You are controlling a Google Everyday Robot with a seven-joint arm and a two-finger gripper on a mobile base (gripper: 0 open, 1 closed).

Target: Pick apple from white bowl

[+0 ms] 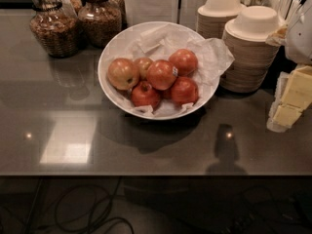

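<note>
Desk: dark and glossy, with lamp glints near its front edge.
White bowl: towards the back edge, about midway between the left and right edges, and lined with crumpled paper that spills over its right rim.
Apple: large and red with faint orange streaks, a small pale sticker on its right flank. It sits in the middle of the pile in the white bowl, touching the fruit around it.
Other apples: a paler yellow one at the left of the pile, two darker red ones on the side nearer the front edge, and another red one behind.
Glass jars: two, at the back left corner – the right one close to the bowl's rim.
Beige paper bowls: two stacks by the back right corner, the nearer stack just beside the white bowl.
Yellow gripper finger: in the air at the right edge.
Gripper: partly in sight from where I stand – it is spread wide.
</note>
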